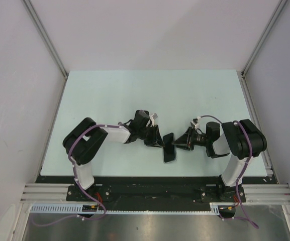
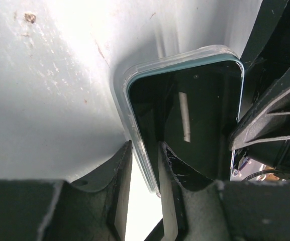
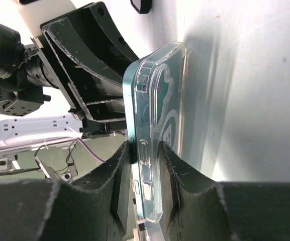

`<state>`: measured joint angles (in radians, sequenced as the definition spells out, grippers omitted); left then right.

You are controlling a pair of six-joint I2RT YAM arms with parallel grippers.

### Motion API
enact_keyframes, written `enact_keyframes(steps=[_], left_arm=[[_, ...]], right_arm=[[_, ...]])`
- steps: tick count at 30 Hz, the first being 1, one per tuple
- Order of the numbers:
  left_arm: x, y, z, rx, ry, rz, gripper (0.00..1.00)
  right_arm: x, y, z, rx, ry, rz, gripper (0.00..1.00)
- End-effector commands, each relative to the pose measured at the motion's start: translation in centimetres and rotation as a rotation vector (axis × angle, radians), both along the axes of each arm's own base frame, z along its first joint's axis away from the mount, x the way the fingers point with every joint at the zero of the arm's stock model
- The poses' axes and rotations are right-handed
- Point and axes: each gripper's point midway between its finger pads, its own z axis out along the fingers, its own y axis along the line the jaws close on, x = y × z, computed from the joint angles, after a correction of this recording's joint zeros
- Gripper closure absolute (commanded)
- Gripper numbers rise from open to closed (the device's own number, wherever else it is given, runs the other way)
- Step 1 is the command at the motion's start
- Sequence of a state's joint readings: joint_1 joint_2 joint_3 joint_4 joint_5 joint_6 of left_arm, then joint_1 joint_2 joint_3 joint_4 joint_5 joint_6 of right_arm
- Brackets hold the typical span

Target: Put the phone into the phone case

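A black phone [image 1: 169, 148] with a teal frame sits in the transparent phone case and is held between both arms, above the table. In the right wrist view my right gripper [image 3: 143, 148] is shut on the phone [image 3: 131, 100] and the case [image 3: 157, 125], one finger on each face; the white ring mark [image 3: 171, 125] shows. In the left wrist view my left gripper [image 2: 145, 145] straddles the case's long edge [image 2: 127, 95]. One finger rests on the black screen [image 2: 195, 115]; a bright gap separates the other from the case.
The pale table [image 1: 150, 95] lies beyond the arms, with grey walls on three sides. The two grippers [image 1: 157, 139] [image 1: 184, 142] face each other closely across the phone. A metal rail runs along the table's near edge [image 1: 155, 188].
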<state>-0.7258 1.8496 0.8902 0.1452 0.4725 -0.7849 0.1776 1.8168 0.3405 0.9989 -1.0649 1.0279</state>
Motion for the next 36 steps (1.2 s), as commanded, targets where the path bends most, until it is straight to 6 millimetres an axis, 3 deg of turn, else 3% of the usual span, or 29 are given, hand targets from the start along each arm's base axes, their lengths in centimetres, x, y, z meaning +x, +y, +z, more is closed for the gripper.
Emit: enact_keyframes(steps=[1,4,7,9,13,22,24,25,28,34,36], left_arm=[[-0.5,0.1,0.2,0.015,-0.021,-0.016,0.67],[-0.5,0.1,0.0,0.018,-0.018,-0.017,0.67],[-0.5,0.1,0.0,0.013,-0.016,-0.015,0.67],[-0.6,0.0,-0.1,0.009,-0.009,-0.014,0.67],[-0.5,0.0,0.5,-0.001,-0.018,-0.014,0.67],[-0.4,0.1,0.9,-0.013,-0.033,0.003,0.66],[-0.5,0.2,0.8,-0.014,-0.031,0.003,0.66],[-0.6,0.1,0.9,-0.015,-0.033,0.000,0.66],[-0.7,0.2,1.0,-0.025,-0.036,0.002,0.66],[-1.0,0.1,0.9,-0.032,-0.034,-0.003,0.66],[-1.2,0.0,0.9,-0.035,-0.035,-0.008,0.66]], right_arm=[[0.6,-0.3,0.0,-0.026,-0.037,-0.010,0.66],[0.7,-0.6,-0.5,-0.073,-0.039,-0.015,0.60],[0.8,-0.6,-0.7,-0.110,-0.036,-0.013,0.62],[0.8,-0.8,-0.7,-0.120,-0.052,-0.010,0.67],[0.7,-0.9,-1.0,-0.138,-0.049,-0.007,0.88],[0.1,-0.4,-1.1,-0.154,-0.062,0.023,1.00],[0.0,-0.6,-1.5,-0.202,-0.048,0.027,0.96],[-0.1,-0.5,-1.3,-0.209,-0.070,0.037,0.81],[-0.4,-0.4,-0.4,-0.211,-0.106,0.051,0.66],[-0.4,-0.7,-0.1,-0.247,-0.109,0.051,0.62],[-0.7,-0.5,-0.6,-0.253,-0.101,0.066,0.68]])
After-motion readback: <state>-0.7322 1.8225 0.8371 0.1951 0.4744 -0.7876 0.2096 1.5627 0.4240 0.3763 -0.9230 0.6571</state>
